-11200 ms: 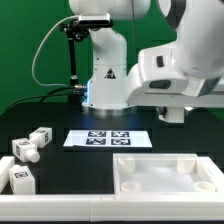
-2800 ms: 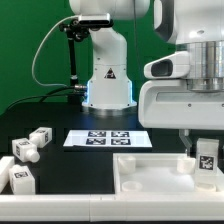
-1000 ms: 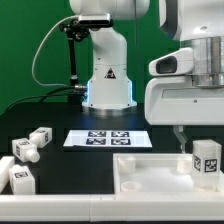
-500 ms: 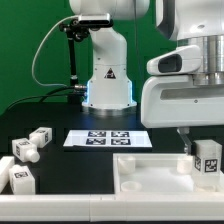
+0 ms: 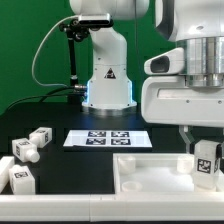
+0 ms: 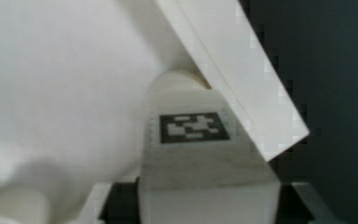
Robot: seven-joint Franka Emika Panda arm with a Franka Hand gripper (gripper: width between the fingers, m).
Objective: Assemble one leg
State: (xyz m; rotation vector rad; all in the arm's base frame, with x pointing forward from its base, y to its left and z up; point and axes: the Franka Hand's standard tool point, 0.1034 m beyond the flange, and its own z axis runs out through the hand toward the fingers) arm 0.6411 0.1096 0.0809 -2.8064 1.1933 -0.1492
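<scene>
A white tagged leg (image 5: 206,160) stands upright in my gripper (image 5: 204,166) over the near right corner of the wide white tray-like part (image 5: 150,178), on the exterior view's right. The gripper is shut on it; dark fingers (image 5: 187,146) flank the leg. In the wrist view the leg (image 6: 201,140) with its square tag fills the middle, held between the dark fingertips (image 6: 311,200), with the tray's white rim (image 6: 247,70) right behind it. Three more legs (image 5: 26,150) lie on the black table at the exterior view's left.
The marker board (image 5: 107,138) lies flat behind the tray in the middle of the table. The white robot base (image 5: 108,75) stands at the back, with a black stand and cable (image 5: 72,55) beside it. A green backdrop closes the rear.
The gripper with the leg has come from above the table down to the tray's right corner. Over the last second it dipped slightly lower; the loose legs have not moved.
</scene>
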